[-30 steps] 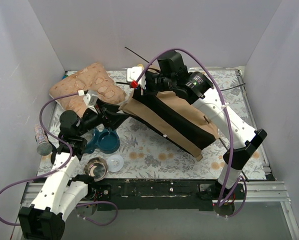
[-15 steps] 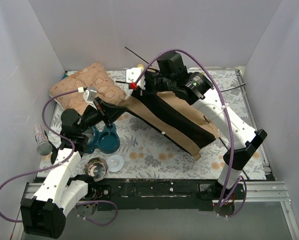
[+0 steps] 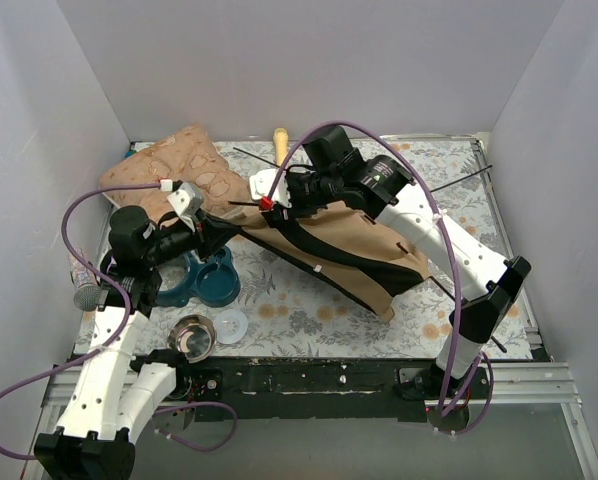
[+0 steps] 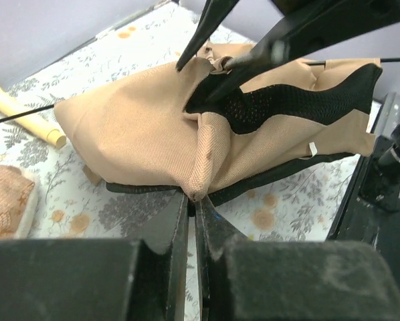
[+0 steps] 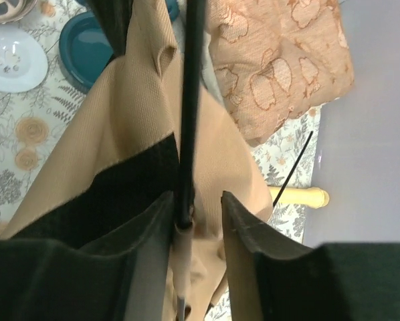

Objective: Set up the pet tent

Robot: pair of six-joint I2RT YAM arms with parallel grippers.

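The pet tent (image 3: 354, 245) is a tan shell with black mesh and trim, sagging across the middle of the floral mat. My left gripper (image 3: 222, 229) is at its left end. In the left wrist view the left gripper (image 4: 194, 198) is shut on a pinched corner of the tan tent fabric (image 4: 133, 130). My right gripper (image 3: 272, 196) hovers over the tent's upper left part. In the right wrist view the right gripper (image 5: 197, 197) is open. A thin black pole (image 5: 188, 100) runs along its left finger, over the tent fabric (image 5: 123, 127).
A beige patterned cushion (image 3: 174, 170) lies at the back left. A blue double bowl (image 3: 204, 282), a steel bowl (image 3: 192, 336) and a white lid (image 3: 231, 325) sit at the front left. A wooden stick (image 3: 279, 137) lies by the back wall. A loose black pole (image 3: 459, 180) crosses the right.
My left gripper closed on the tent's corner and shifted left. My right gripper opened and moved down. The tent sank lower and flatter.
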